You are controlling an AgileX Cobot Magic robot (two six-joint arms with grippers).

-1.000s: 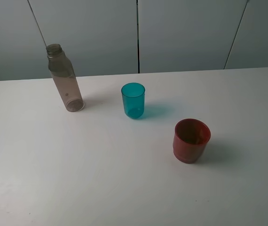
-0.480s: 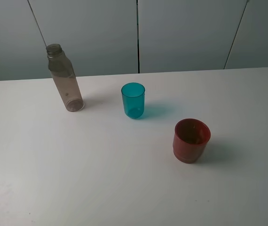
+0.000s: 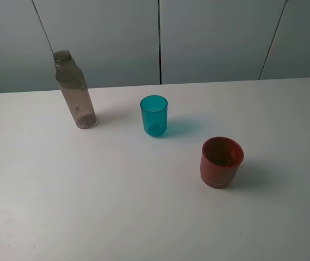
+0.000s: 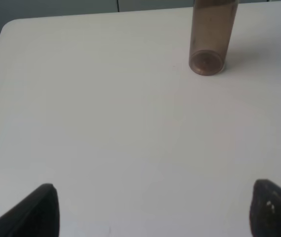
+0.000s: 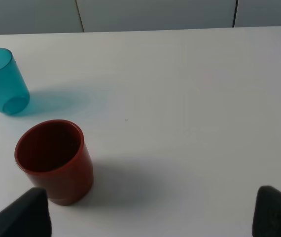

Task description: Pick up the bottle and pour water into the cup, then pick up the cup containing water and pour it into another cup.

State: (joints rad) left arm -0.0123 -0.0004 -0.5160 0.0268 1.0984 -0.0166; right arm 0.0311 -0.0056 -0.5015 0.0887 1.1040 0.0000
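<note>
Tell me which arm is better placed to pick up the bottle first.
The left. The bottle stands on the left of the table, ahead of the open left hand. The right hand faces the red-brown cup and teal cup.

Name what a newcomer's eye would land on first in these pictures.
First the tall smoky bottle, upright at the far left of the white table. Next the teal cup near the middle, then the wider red-brown cup nearer the camera on the right. All three stand apart, and no arm shows in the high view.
</note>
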